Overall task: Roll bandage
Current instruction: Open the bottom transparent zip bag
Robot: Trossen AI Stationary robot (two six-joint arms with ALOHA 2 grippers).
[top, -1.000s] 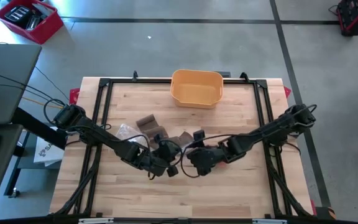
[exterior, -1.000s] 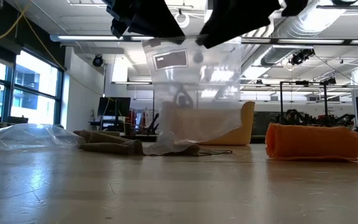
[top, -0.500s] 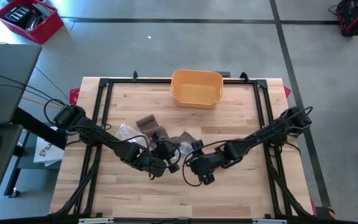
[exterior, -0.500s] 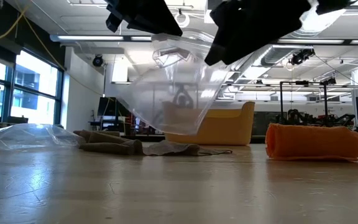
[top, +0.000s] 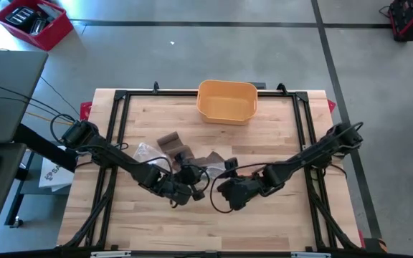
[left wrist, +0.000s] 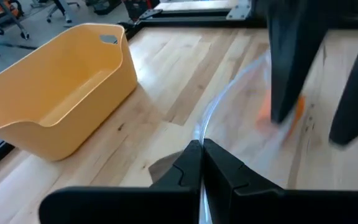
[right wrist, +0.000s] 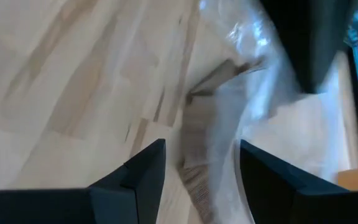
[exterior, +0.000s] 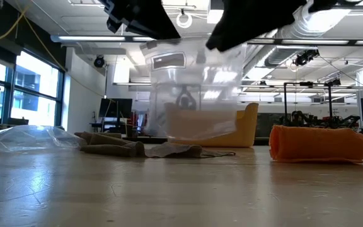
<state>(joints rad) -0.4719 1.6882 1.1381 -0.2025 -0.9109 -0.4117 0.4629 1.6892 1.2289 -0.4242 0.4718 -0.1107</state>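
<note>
**Pinched bag hangs over mid-table between two grippers**

Fingers (left wrist: 194, 163) of the left gripper (top: 192, 188) are pressed tight together, and the left wrist view shows a thin edge of the clear plastic bag (exterior: 194, 94) caught between them. From table height the bag hangs clear of the wood, its mouth up under the two dark grippers, and the yellow bin behind shows through it. The right gripper (top: 224, 195) is just beside the left one, toward the front of the table near its middle; its fingers (right wrist: 138, 171) stand wide apart, with the bag's plastic and loose brown strips on the table showing in the gap ahead of them. Whether those fingers touch the plastic cannot be told.

Behind the grippers, toward the table's centre, loose brown bandage strips (top: 172, 142) lie flat on the wood, and a second crumpled clear bag (top: 145, 152) rests just beside them on the side nearer the left edge. In the low view the same strips (exterior: 109, 144) lie in a low heap next to the crumpled plastic (exterior: 17, 135). An orange rolled cloth (exterior: 320, 144) lies on the table off to the side in that view. A yellow bin (top: 226, 100) stands at the middle of the table's back edge, well apart from both grippers. The table (top: 278, 222) is pale wooden board inside a black frame.
</note>
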